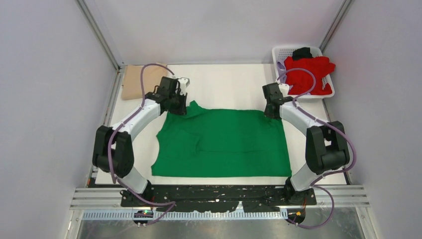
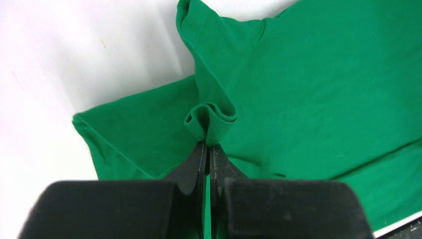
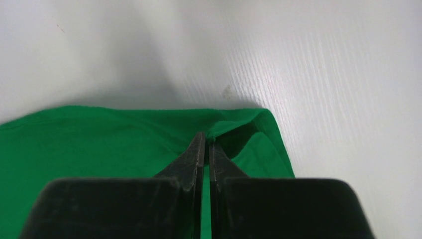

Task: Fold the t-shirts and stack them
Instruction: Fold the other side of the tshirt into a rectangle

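A bright green t-shirt (image 1: pixel 221 142) lies spread over the middle of the white table. My left gripper (image 1: pixel 180 106) sits at its far left corner, shut on a bunched fold of the green cloth (image 2: pixel 211 122), which rises between the fingertips. At the far right corner, my right gripper (image 1: pixel 271 111) is shut on the shirt's edge (image 3: pixel 234 122). A tan t-shirt (image 1: pixel 135 82) lies folded at the far left of the table. A red t-shirt (image 1: pixel 309 74) hangs over the basket's rim, with a black garment (image 1: pixel 301 52) behind it.
The white lattice basket (image 1: pixel 282 53) stands at the far right corner of the table (image 1: pixel 229 82). Grey walls close in on both sides. The black mounting rail (image 1: pixel 219 196) runs along the near edge.
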